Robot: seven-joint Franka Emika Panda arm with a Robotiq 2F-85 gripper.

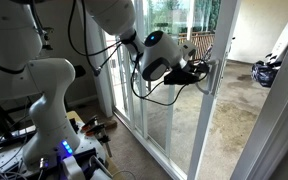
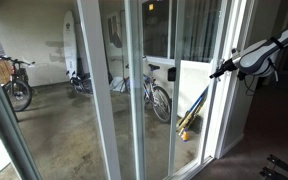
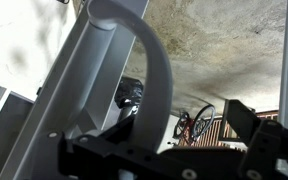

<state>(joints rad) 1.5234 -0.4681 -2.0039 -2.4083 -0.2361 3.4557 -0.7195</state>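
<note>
My gripper (image 1: 202, 72) is at the vertical frame of a sliding glass door (image 1: 164, 110), level with its handle. In the wrist view a curved grey door handle (image 3: 149, 60) arches down between my fingers, close to the left finger (image 3: 124, 118). The right finger (image 3: 246, 118) stands well apart from the handle, and the patio shows through the gap. My gripper (image 3: 182, 115) is open around the handle. An exterior view from inside shows the gripper (image 2: 216, 70) reaching the door's edge (image 2: 227, 100) from the right.
The white robot base (image 1: 44, 110) stands inside with cables (image 1: 94, 125) at its foot. Outside on the concrete patio are bicycles (image 2: 159, 98) (image 2: 14, 85), a white board (image 2: 72, 45) against the wall and a long-handled tool (image 2: 189, 115) leaning by the door.
</note>
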